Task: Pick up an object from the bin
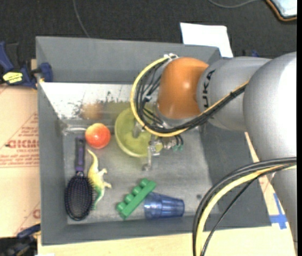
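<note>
Six small things are seen lying on the floor of the grey metal bin (189,176). The gripper (149,154) is lowered into the middle of the bin, just at the lower right edge of a yellow-green bowl (127,135), which is set upright toward the back wall. Whether the bowl is touched cannot be told. Whether the gripper is spread or pressed together cannot be told either, since much of it is hidden beneath the orange wrist cover (181,87) and the looped cables (139,92).

An orange-red ball (98,135) is placed just left of the bowl, close against its side. Toward the front left, a purple-handled black hairbrush (79,196) is laid lengthwise, and a yellow toy dinosaur (98,177) is laid just beside it on the right. Near the front wall a green toothed block (135,198) is set aslant, and a blue cup (164,207) is tipped on its side against the block's right end.
</note>
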`<state>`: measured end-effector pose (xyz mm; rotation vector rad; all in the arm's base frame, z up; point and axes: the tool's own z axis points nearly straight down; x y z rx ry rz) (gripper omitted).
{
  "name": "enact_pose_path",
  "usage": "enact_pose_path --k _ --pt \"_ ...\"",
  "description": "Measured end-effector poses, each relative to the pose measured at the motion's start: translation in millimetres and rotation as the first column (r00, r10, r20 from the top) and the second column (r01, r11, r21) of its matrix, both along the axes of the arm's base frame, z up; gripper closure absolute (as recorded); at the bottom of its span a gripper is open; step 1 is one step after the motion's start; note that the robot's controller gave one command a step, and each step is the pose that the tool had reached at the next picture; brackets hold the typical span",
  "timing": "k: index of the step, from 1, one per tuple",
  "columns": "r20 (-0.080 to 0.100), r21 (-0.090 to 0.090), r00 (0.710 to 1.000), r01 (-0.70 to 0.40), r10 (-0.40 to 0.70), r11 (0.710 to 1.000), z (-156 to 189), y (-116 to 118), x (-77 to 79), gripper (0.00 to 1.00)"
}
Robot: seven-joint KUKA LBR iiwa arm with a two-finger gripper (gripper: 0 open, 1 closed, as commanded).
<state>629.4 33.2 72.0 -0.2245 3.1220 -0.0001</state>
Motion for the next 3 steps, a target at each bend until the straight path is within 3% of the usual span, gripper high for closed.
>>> enact_pose_path --k 2,3 --pt "0.001 0.001 1.000 0.003 -0.003 1.000 1.1 -0.1 0.3 0.00" --pt "-0.022 0.001 1.000 0.005 -0.005 1.000 1.3 0.0 -4.5 1.00"
